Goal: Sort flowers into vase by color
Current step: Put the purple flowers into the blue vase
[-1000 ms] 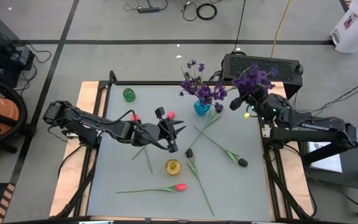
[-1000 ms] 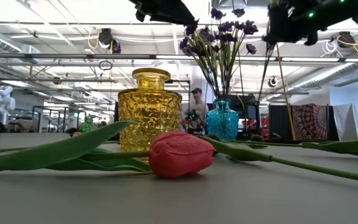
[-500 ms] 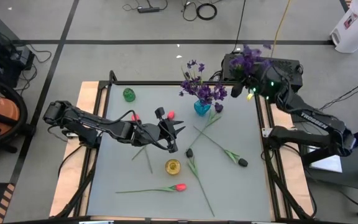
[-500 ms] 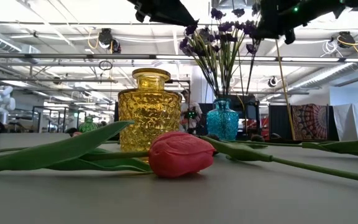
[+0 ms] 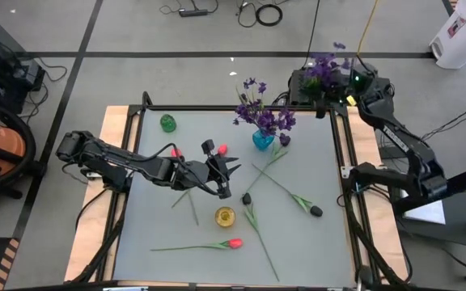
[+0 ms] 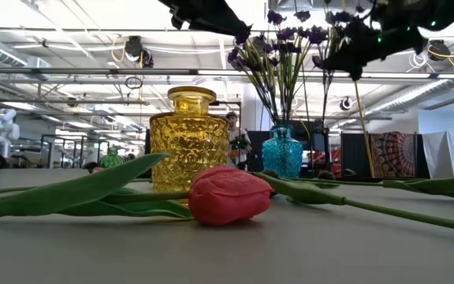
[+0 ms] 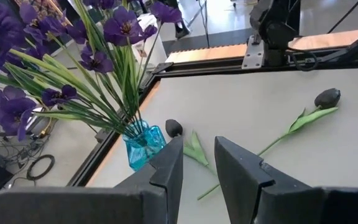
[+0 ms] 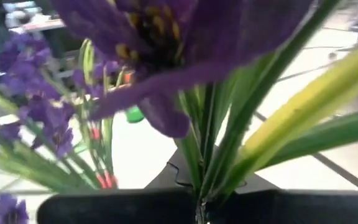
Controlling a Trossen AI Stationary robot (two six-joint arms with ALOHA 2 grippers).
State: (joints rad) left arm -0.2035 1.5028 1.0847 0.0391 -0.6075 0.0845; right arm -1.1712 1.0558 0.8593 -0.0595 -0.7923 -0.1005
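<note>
Beyond table's far right corner, right end effector (image 5: 336,90) raised, clenched on purple flowers (image 5: 324,71).

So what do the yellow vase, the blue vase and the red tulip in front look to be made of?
The yellow vase looks like pressed glass: translucent amber with a diamond-cut pattern catching the light. The blue vase seems to be similar glass, translucent teal and textured. The red tulip looks artificial, probably moulded foam or soft plastic: matte, with fine surface veining.
</note>
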